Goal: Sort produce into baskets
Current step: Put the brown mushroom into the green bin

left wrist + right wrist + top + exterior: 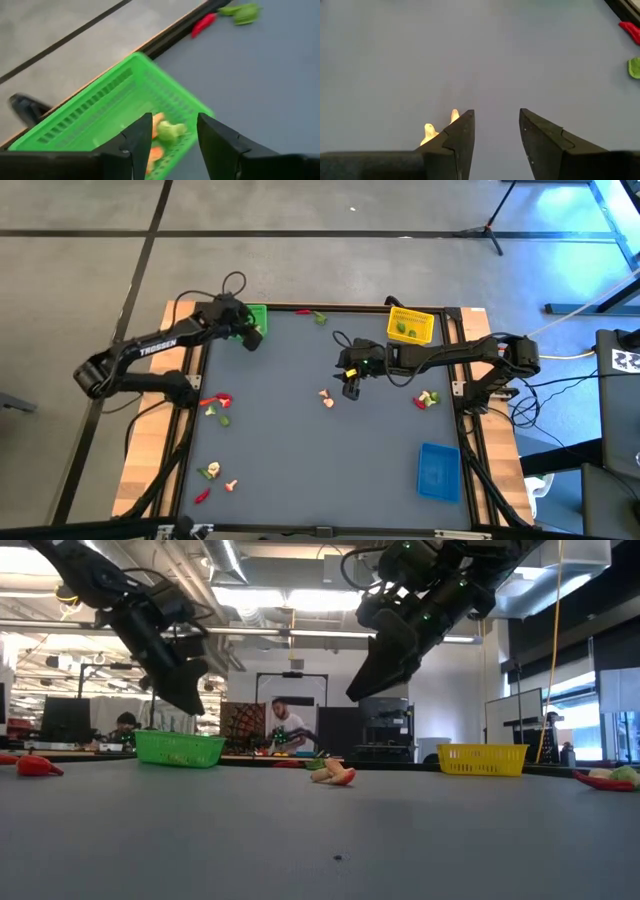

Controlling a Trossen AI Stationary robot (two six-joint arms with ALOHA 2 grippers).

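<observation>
The green basket stands at the table's far left and holds a small green piece and orange pieces. My left gripper hangs open and empty just above the basket's near edge; it also shows in the left wrist view. My right gripper is open and empty above the middle of the table, in the air. A pale mushroom piece lies on the table just to its left and shows beside one finger. The yellow basket stands at the far right, the blue basket at the near right.
Loose produce lies in small groups: red, green and pale pieces at the left edge, more at the near left, some by the right edge, and a red and a green piece at the far edge. People sit in the room behind.
</observation>
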